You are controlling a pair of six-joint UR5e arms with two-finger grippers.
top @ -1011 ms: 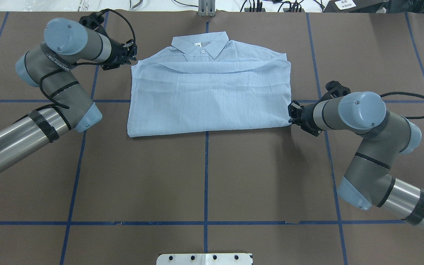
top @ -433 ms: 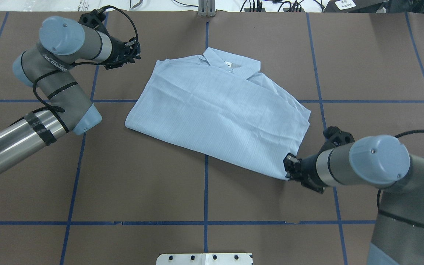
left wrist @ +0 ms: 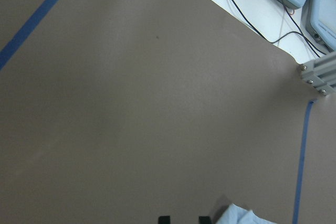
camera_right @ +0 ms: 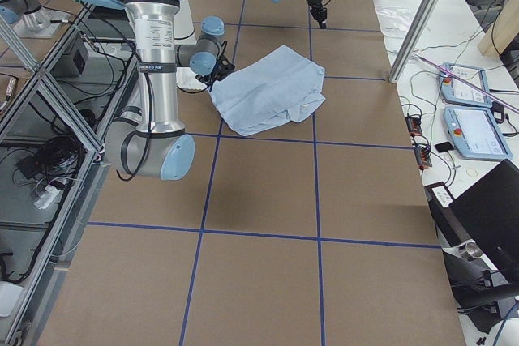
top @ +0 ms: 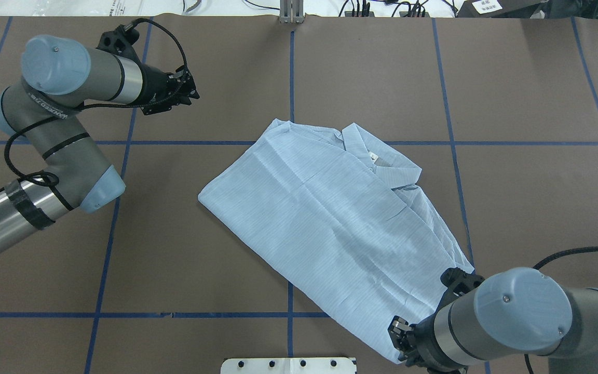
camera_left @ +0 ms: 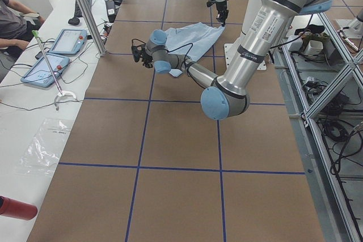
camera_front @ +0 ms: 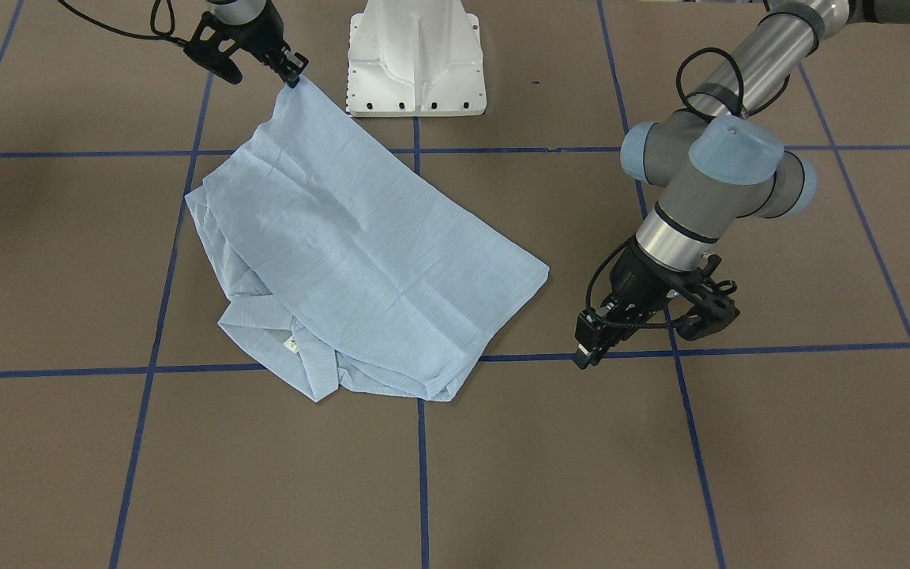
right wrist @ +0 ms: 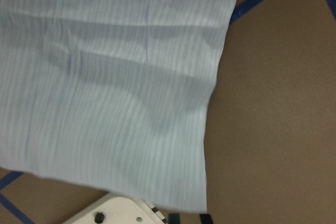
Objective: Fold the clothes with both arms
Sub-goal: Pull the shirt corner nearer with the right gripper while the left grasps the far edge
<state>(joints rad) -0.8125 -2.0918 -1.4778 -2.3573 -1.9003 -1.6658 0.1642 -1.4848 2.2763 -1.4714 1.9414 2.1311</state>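
Front view: right gripper (camera_front: 294, 77) opening to release a corner of the folded shirt (camera_front: 360, 253), flat and skewed on table (camera_front: 739, 474); left gripper (camera_front: 591, 349) well clear. Overhead: same release, corner at near edge. Left wrist: fingers (left wrist: 164, 219) apart, empty. Best dragged low and slow, corner taut, so layers don't slide

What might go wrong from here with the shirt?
The right gripper is letting go of one corner of the shirt; more dragging by that corner may pull its folded layers apart; the collar side looks rumpled. That corner hangs close to the white pedestal base and might snag. The left gripper is clear of the cloth, so nothing steadies it.
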